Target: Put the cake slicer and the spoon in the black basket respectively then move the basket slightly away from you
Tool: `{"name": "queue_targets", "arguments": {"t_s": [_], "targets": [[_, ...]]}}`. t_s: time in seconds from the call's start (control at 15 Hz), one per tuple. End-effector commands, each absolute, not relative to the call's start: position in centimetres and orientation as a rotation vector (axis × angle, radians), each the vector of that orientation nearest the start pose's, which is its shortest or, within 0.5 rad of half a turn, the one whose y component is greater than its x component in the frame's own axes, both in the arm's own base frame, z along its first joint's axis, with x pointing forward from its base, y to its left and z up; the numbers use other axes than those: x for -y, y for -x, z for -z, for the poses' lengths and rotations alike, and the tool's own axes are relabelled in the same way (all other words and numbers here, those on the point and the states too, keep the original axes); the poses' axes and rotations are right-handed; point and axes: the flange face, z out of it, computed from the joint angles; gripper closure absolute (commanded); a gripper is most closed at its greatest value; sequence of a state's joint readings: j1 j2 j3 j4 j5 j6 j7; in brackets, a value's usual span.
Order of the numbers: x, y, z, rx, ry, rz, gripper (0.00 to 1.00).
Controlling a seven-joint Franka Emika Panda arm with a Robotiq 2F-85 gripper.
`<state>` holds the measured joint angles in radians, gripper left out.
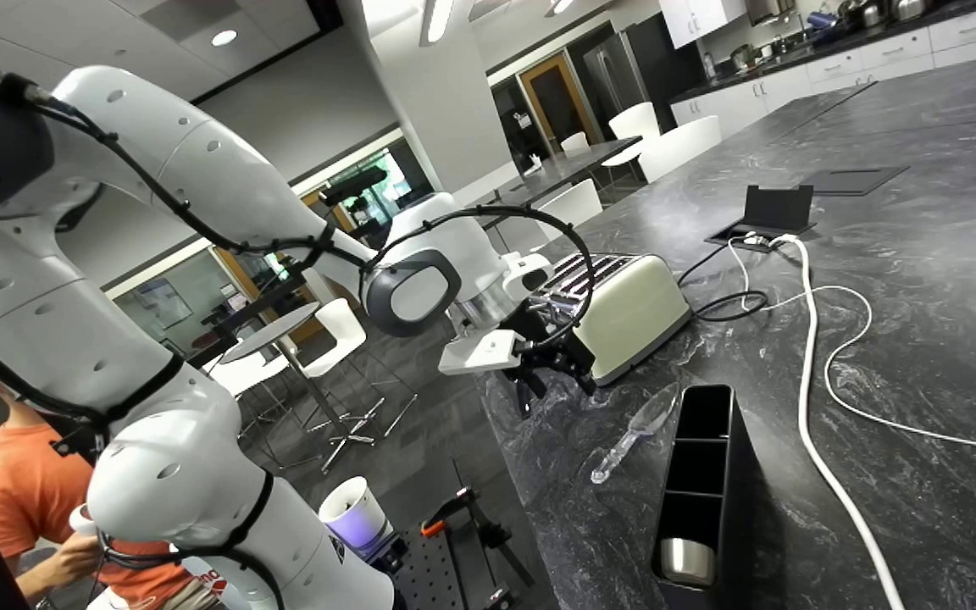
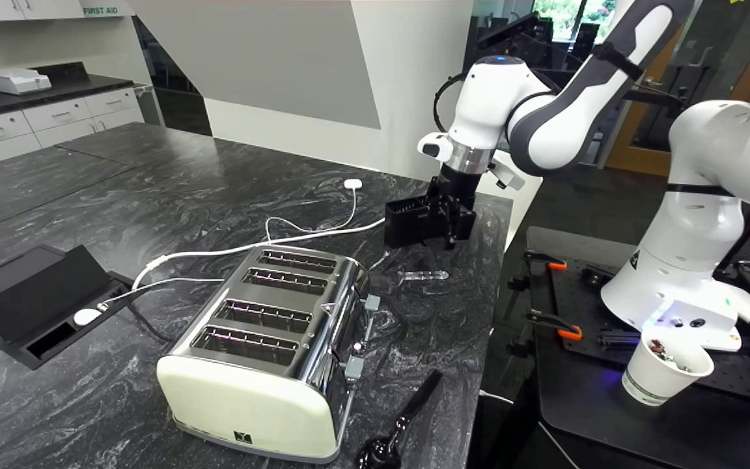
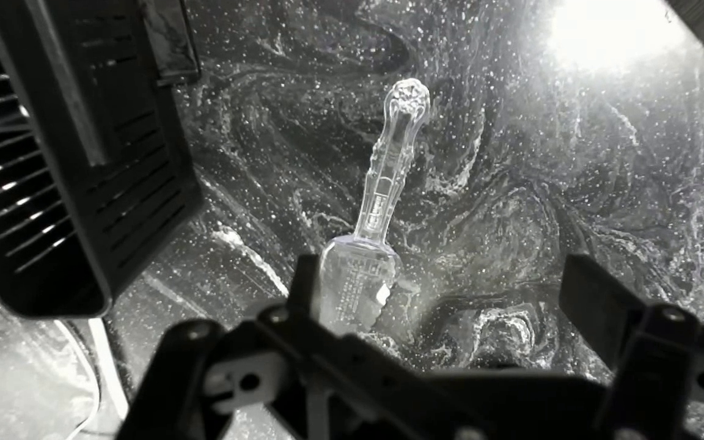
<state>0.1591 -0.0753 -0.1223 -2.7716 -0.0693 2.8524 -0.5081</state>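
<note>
Clear plastic, there it lay, the cake slicer (image 3: 377,211) on the counter (image 3: 498,201), eleven o'clock from the gripper (image 3: 440,286) in the wrist view, its jaws wide apart, the black basket (image 3: 132,134) at ten!

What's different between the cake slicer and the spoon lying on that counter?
Colour: the cake slicer is see-through; the spoon is black.
Shape: the cake slicer has a broad blade; the spoon's head looks rounded, though the picture cuts it off.
Place: the cake slicer lies close to the black basket; the spoon lies beside the toaster.
Both lie on the dark countertop, outside the black basket.
</note>
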Motion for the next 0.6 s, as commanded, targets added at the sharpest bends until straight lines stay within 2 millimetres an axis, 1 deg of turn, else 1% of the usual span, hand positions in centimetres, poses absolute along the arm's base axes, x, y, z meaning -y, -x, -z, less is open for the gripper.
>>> {"name": "queue_targets", "arguments": {"t_s": [0.0,0.27,0.53], "targets": [[-1.6,-41.0,-24.3,0.94,3.034,0.248,0.0],[-1.7,-42.1,-22.8,0.914,3.022,0.205,0.0],[-1.6,-43.8,-20.8,0.907,3.012,0.167,0.0]]}}
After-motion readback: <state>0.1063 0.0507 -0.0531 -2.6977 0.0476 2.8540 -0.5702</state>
